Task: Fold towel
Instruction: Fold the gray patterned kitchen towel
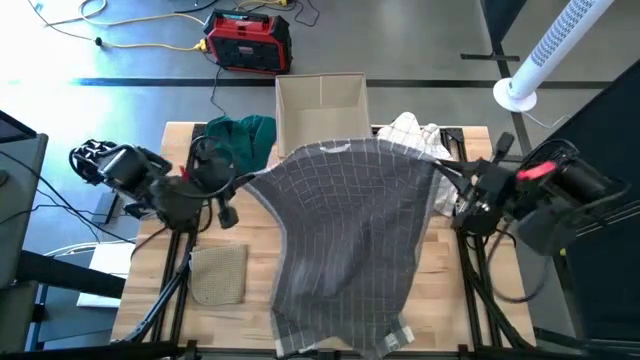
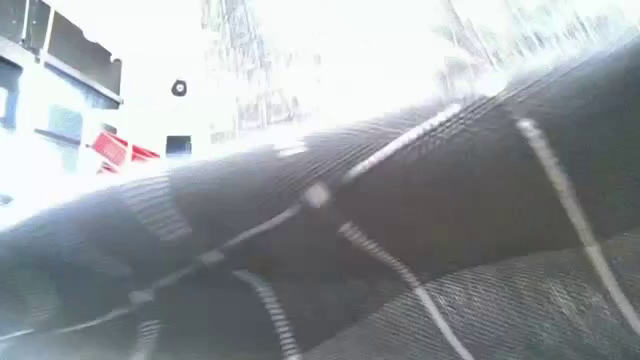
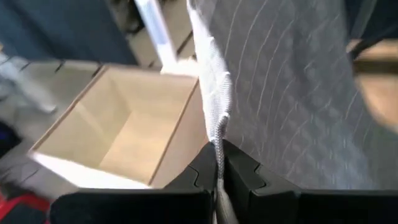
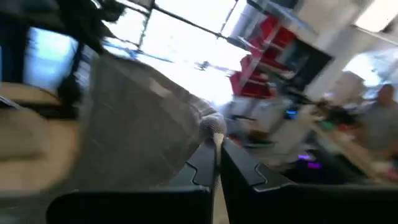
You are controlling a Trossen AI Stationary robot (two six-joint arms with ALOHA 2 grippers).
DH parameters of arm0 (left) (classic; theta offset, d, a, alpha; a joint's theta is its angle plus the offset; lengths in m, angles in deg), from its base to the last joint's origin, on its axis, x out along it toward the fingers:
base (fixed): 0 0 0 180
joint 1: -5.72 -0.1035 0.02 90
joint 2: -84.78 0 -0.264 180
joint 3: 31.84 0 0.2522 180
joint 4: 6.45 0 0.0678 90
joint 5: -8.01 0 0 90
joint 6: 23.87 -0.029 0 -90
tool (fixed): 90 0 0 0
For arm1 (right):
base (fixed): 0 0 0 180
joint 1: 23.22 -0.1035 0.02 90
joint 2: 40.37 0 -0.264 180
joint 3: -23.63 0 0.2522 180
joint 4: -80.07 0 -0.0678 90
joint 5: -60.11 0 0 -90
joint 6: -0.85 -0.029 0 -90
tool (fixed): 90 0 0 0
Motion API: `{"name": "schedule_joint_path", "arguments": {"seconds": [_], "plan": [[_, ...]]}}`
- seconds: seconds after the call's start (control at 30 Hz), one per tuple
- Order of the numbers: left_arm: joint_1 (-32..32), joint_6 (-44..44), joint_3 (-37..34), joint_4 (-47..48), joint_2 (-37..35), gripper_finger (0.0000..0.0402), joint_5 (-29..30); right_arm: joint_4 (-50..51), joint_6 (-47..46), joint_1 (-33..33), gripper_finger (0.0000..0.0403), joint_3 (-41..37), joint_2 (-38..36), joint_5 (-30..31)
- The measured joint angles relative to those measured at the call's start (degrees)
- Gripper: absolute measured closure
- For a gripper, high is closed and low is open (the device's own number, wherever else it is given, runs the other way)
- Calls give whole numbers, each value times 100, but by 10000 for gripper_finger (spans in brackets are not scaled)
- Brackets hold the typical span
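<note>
High view: I see the grey grid-lined towel (image 1: 345, 240) stretched above the wooden worktop (image 1: 440, 300), left end effector (image 1: 250, 182) at 9 o'clock and right end effector (image 1: 440, 170) at 3 o'clock pinched closed on its corners.

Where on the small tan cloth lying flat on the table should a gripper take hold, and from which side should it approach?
Probably an edge or corner of the tan cloth, from straight above. It lies flat on the table, so nothing is raised to pinch; its side nearest the left gripper looks clear, while the grey towel hangs along the right side. Both grippers are busy: the right gripper also clamps the towel.
</note>
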Motion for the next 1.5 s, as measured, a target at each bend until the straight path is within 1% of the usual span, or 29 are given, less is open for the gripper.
{"name": "schedule_joint_path", "arguments": {"seconds": [0.07, 0.17, 0.23, 0.3, 0.37, 0.53, 0.87, 0.9, 0.97, 1.07, 1.13, 1.3, 1.4, 1.47, 1.5], "plan": [[-283, -211, -2, -10, -38, 402, -132, 309, -445, 307, 403, -198, -118, 30], [-641, -754, -2, -358, -84, 402, -424, 153, -326, 732, 403, -745, -461, -293], [-903, -1053, -2, -709, -87, 402, -840, 316, -468, 1031, 403, -1083, -677, -600], [-1140, -1235, 2, -1023, -28, 402, -1435, 279, -530, 1354, 403, -1500, -949, -850], [-1262, -1273, 2, -1026, 104, 402, -1866, 294, -650, 1583, 403, -1933, -1206, -1042], [-1471, -1410, -4, -582, 527, 402, -2028, 267, -1083, 2049, 403, -3025, -1820, -1209], [-1967, -1338, -1443, -1241, 781, 402, -2849, -543, -1989, 2086, 403, -5467, -2824, -2360], [-2000, -1321, -1620, -1362, 796, 402, -2957, -689, -1934, 2066, 403, -5671, -2885, -2558], [-2033, -1192, -1976, -1685, 798, 402, -3351, -995, -1739, 2009, 403, -5967, -2956, -3075], [-1938, -817, -2441, -2122, 796, 402, -4006, -1342, -1744, 1868, 403, -6299, -2987, -4021], [-1767, -470, -2728, -2380, 796, 402, -4328, -1625, -1828, 1715, 403, -6474, -2961, -4634], [-1020, 553, -3401, -3167, 793, 402, -4890, -2285, -2182, 1164, 403, -6871, -2866, -6102], [-538, 1176, -3720, -3781, 793, 402, -4962, -2695, -2400, 749, 403, -6992, -2712, -6650], [-252, 1499, -3911, -4249, 805, 402, -4869, -3019, -2482, 464, 403, -7111, -2561, -6778], [-131, 1643, -3995, -4495, 863, 402, -4692, -3182, -2482, 338, 403, -7197, -2466, -6791]]}}
